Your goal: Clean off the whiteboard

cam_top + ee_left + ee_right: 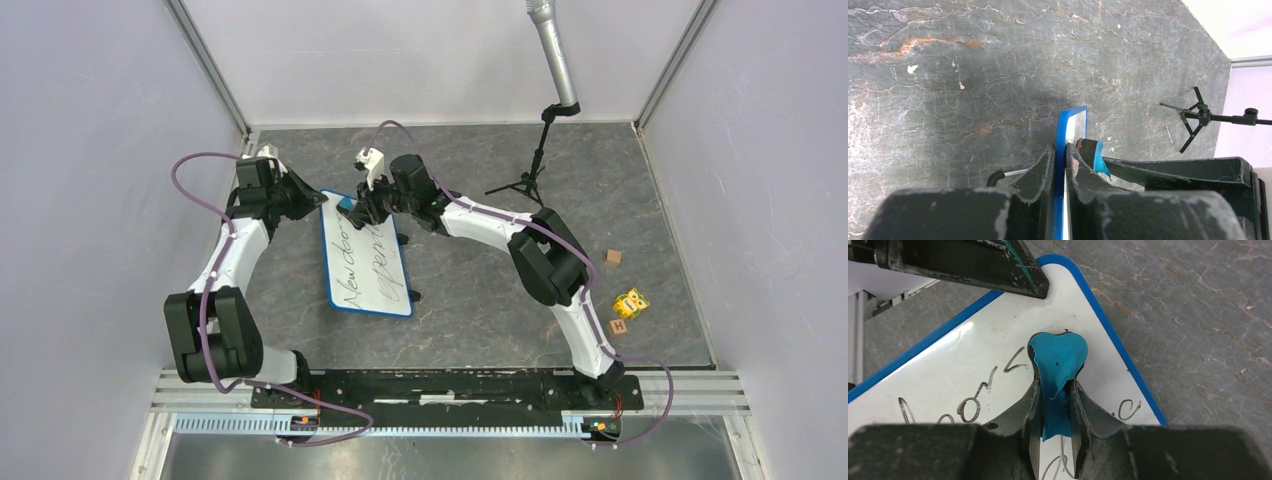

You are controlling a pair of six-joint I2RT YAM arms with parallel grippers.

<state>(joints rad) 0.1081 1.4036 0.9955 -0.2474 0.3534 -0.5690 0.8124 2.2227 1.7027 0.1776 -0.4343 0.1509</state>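
Observation:
The whiteboard stands tilted up off the grey table, blue-rimmed, with black handwriting across its face. My left gripper is shut on its far left rim; in the left wrist view the blue rim runs up between the two closed fingers. My right gripper is shut on a small blue eraser, which presses on the whiteboard near its far corner, just above the writing. The left gripper's finger shows at the top of the right wrist view.
A microphone on a small black tripod stands at the back right. Two small wooden blocks and a yellow toy lie at the right side of the table. White walls close in the table on three sides.

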